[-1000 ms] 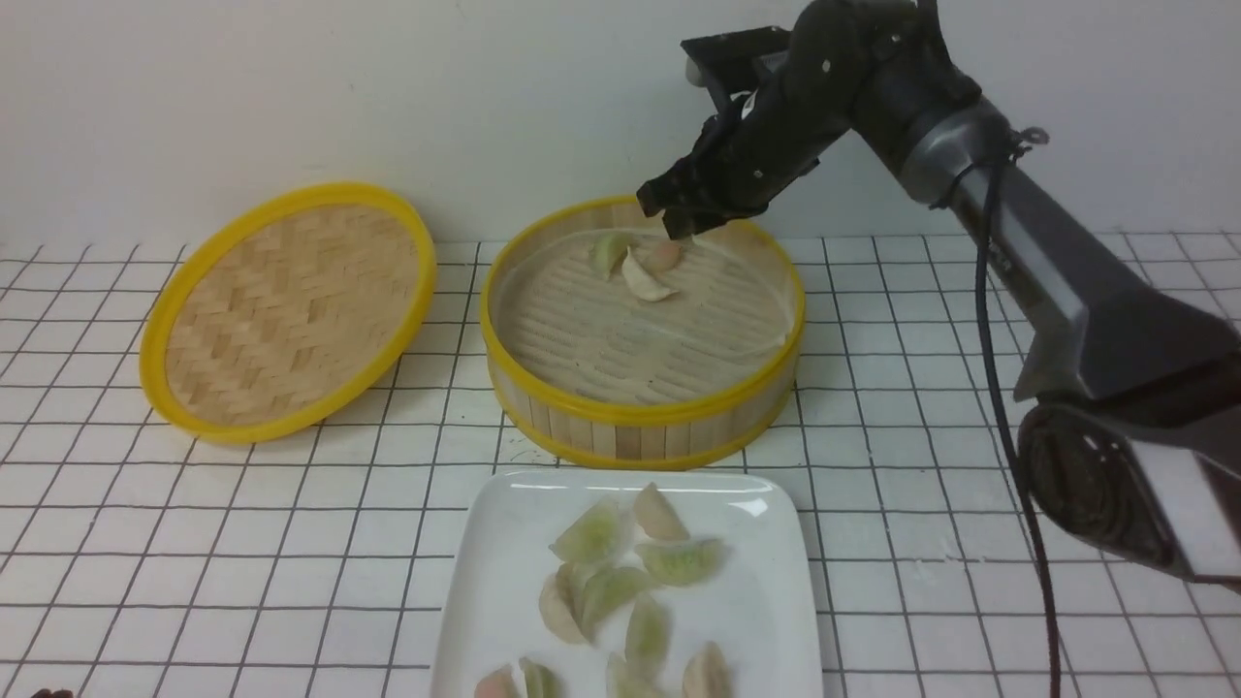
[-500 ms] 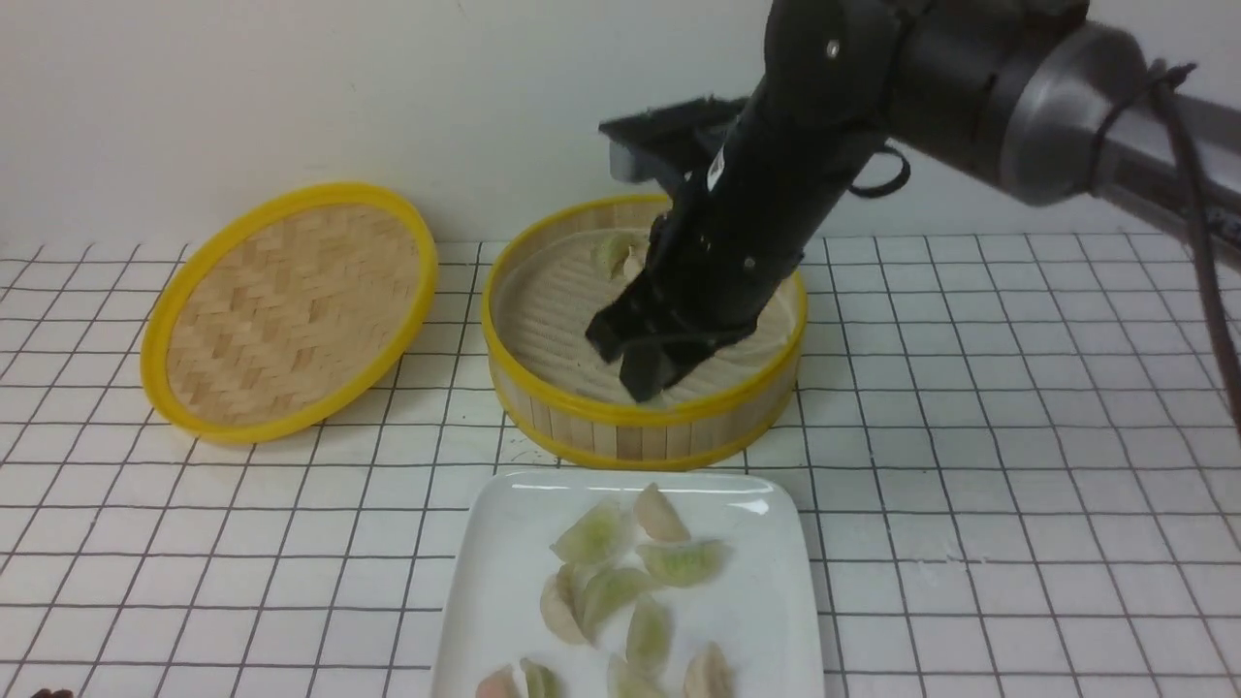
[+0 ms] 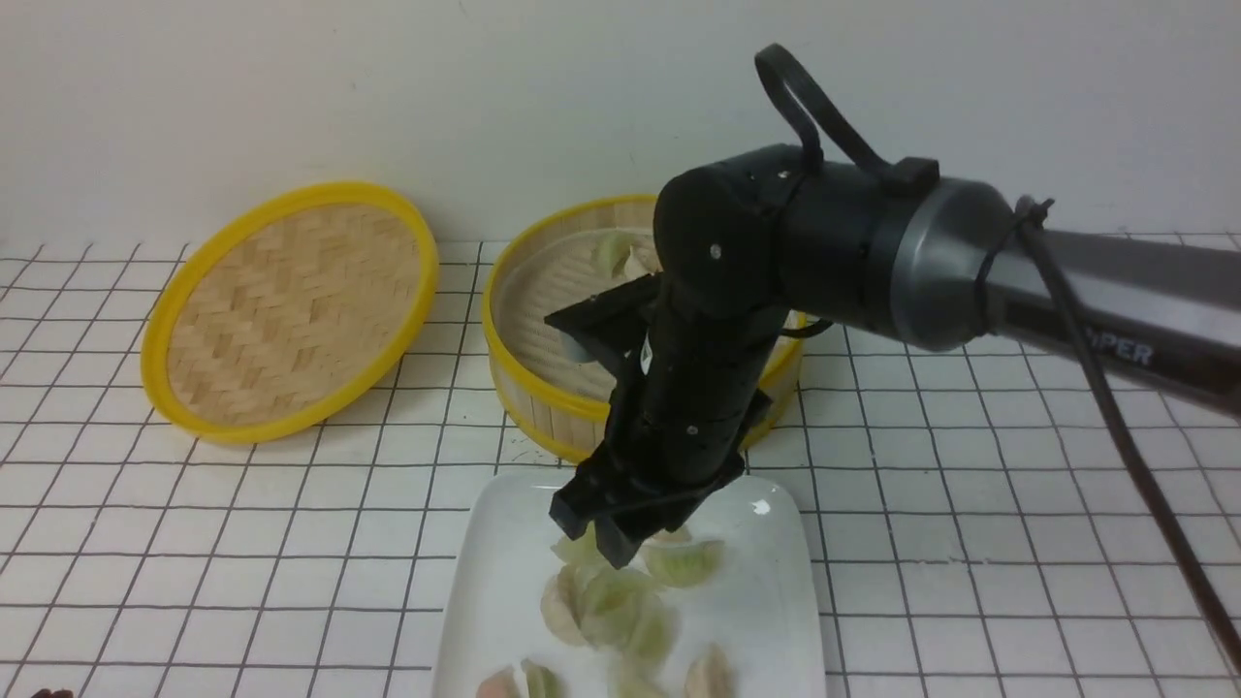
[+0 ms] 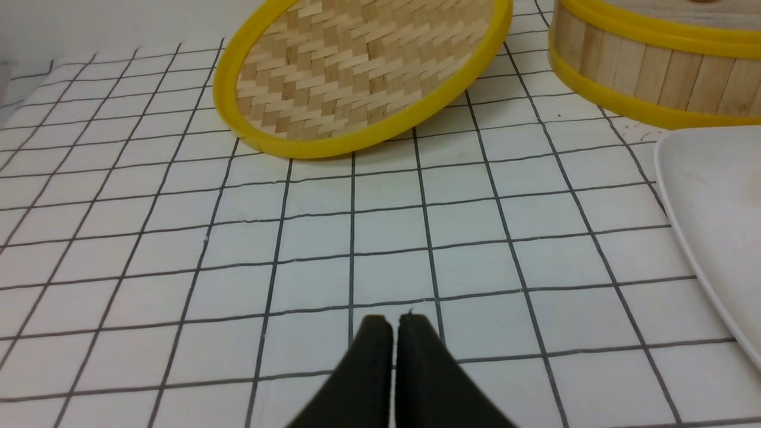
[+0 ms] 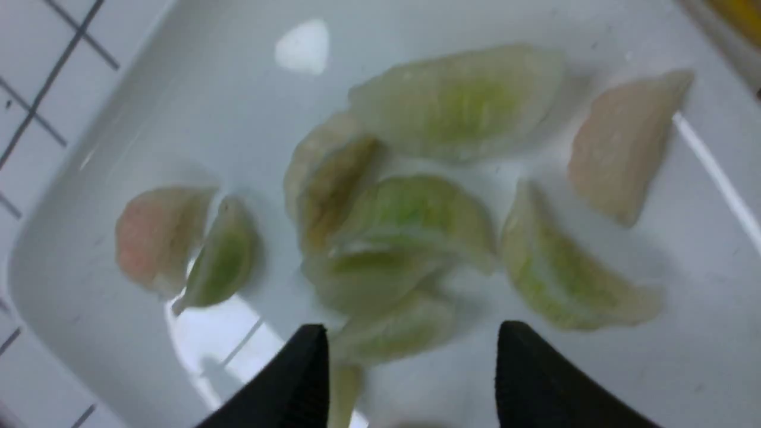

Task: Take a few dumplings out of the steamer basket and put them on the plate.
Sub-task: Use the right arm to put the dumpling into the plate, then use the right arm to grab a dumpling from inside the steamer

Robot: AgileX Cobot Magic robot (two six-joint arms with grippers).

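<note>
Okay, left to right. Left gripper (image 4: pixel 394 324) sits low over the bench (image 4: pixel 178 238), jaws closed, nothing in it. Lid (image 3: pixel 291 310) is in the same spot, not involved. Steamer basket (image 3: pixel 504 291): I can see two dumplings (image 3: pixel 616 252) at the far wall; the arm hides the rest. Right gripper (image 5: pixel 413 330) was at that far wall a second ago, crossed the basket, and now hangs just over the plate (image 3: pixel 494 582), jaws spread wide, nothing pinched. Its wrist view shows a blurred dumpling (image 5: pixel 392 333) right under the gap, on the pile. I read that as just released. So one more is across, and the plate already holds a good heap. I'd call "a few" done or nearly so. Any further pick means going back to the basket.
</note>
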